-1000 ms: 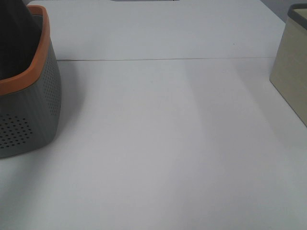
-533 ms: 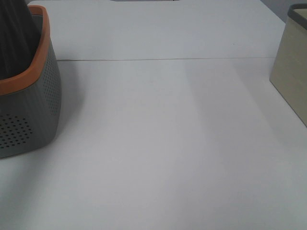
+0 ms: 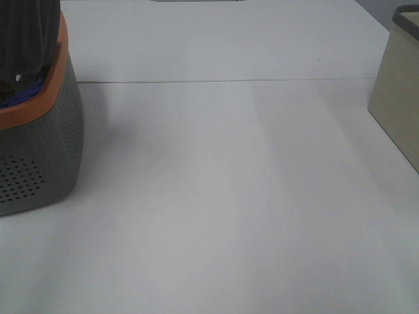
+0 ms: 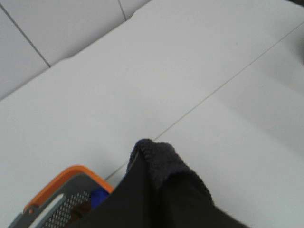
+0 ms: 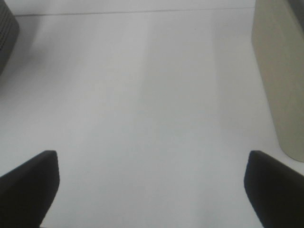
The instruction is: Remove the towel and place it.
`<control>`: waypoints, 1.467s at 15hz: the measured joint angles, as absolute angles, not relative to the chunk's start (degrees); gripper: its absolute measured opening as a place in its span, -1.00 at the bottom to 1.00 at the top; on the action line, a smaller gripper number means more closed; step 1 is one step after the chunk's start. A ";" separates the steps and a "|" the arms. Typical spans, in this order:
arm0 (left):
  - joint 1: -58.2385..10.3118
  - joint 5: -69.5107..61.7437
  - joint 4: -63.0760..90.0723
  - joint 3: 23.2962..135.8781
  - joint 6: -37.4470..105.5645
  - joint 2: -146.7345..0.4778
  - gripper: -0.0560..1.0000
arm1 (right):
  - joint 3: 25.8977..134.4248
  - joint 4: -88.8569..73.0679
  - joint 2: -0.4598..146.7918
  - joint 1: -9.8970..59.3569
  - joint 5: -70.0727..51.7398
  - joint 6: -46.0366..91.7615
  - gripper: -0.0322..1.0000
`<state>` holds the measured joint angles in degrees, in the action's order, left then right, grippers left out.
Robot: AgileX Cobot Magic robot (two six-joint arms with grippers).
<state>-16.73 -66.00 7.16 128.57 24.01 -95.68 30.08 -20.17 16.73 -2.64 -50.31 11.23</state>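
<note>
Exterior high shows the towel [image 3: 26,33] drawn up as a dark column out of the grey basket [image 3: 46,150] with the orange rim, at the left edge of the tabletop [image 3: 216,196]. It hangs that way, we judge, because it is being lifted from above, and we cannot tell whether its lower end has cleared the basket's mouth, where a bit of bright blue cloth [image 3: 23,96] peeps out beside it. A beige box [image 3: 396,104] stands well apart at the right edge, and the broad bare stretch between the two looks to us like the likely place for the towel. A small white speck low on the towel may be its tag, too small to read. Left wrist has the towel bunched right up against the camera, above the basket's rim. The left gripper is hidden under the dark cloth, yet since the towel hangs from there we judge it clamped on the towel. Right wrist shows the right gripper [image 5: 152,190] with its fingers wide apart and nothing between them, hanging over bare tabletop near the beige box, apparently waiting. We find no brand, label or legible writing in any view.
</note>
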 joint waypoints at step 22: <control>-40.74 -55.00 -5.21 143.12 19.77 -116.77 -0.89 | 34.78 -71.39 56.15 -2.64 -35.01 64.97 0.88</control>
<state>-40.74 -55.00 -5.21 143.12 19.77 -116.77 34.78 -71.39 56.15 -2.64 -35.01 64.97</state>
